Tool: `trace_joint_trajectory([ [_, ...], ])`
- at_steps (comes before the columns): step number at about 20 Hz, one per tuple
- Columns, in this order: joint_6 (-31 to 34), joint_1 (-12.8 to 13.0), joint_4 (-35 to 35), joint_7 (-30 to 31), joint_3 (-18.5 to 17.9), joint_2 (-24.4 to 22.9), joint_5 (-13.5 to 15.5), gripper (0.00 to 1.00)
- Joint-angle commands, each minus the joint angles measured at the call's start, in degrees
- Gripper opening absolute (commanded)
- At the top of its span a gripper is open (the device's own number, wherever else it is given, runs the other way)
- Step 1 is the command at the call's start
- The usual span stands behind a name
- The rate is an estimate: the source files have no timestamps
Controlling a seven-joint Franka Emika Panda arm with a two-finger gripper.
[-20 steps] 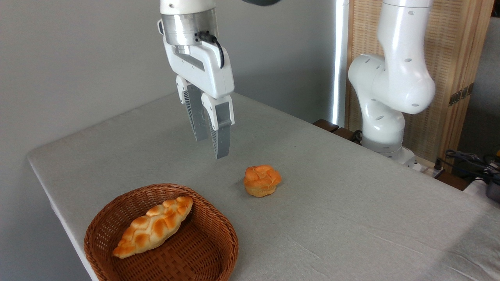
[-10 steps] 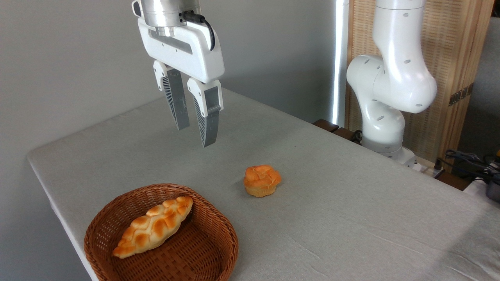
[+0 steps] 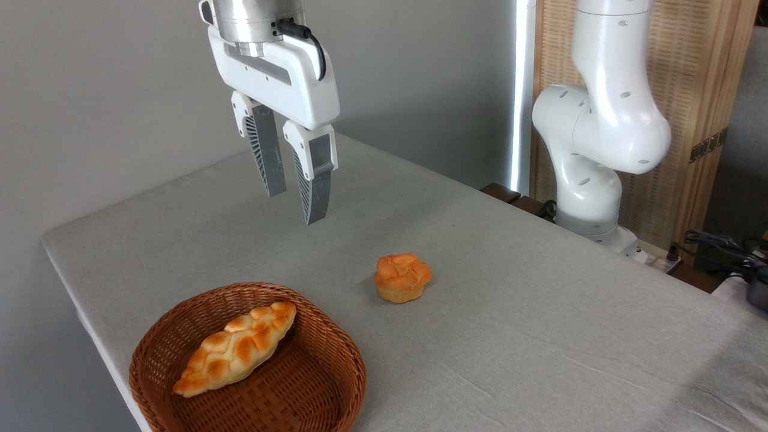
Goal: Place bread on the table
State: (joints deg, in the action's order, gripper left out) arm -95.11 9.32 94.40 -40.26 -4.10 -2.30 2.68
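Note:
The bread (image 3: 402,277), a small round orange-golden bun with a knotted top, rests upright on the table (image 3: 510,300), which wears a light grey-beige cloth. My gripper (image 3: 295,207) hangs well above the cloth, up and to the left of the bun, pointing downward. Its two grey ribbed fingers (image 3: 313,186) stand apart with nothing between them, so it is open and clear of the bun.
A brown wicker basket (image 3: 312,390) at the front left holds a longer braided golden loaf (image 3: 237,348). The white arm base (image 3: 591,180) rises at the table's far right edge, with cables (image 3: 720,246) beyond it and a beige woven screen behind.
The open gripper has risen and shifted left, away from the bun, with most of that motion in the first half second. The bun, basket and loaf have stayed put.

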Motion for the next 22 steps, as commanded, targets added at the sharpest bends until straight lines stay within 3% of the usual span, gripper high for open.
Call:
trace_joint_trajectory([
  [1,-0.8,-1.1,-0.7,0.2,0.7,0.5,1.9,1.0],
  [5,-0.7,-5.8,-1.1,0.1,4.2,0.7,2.6,1.0],
  [8,0.0,-6.2,-1.1,-0.1,4.8,0.7,1.9,1.0],
  [11,0.4,-8.7,-1.2,-1.0,7.3,0.7,0.9,1.0],
  [15,0.9,-8.9,-1.2,-1.0,7.3,0.6,0.2,1.0],
  [17,3.4,-8.9,-1.2,-2.4,7.2,0.6,-2.1,1.0],
  [22,3.6,-8.9,-1.2,-1.6,7.4,0.7,-2.2,1.0],
])
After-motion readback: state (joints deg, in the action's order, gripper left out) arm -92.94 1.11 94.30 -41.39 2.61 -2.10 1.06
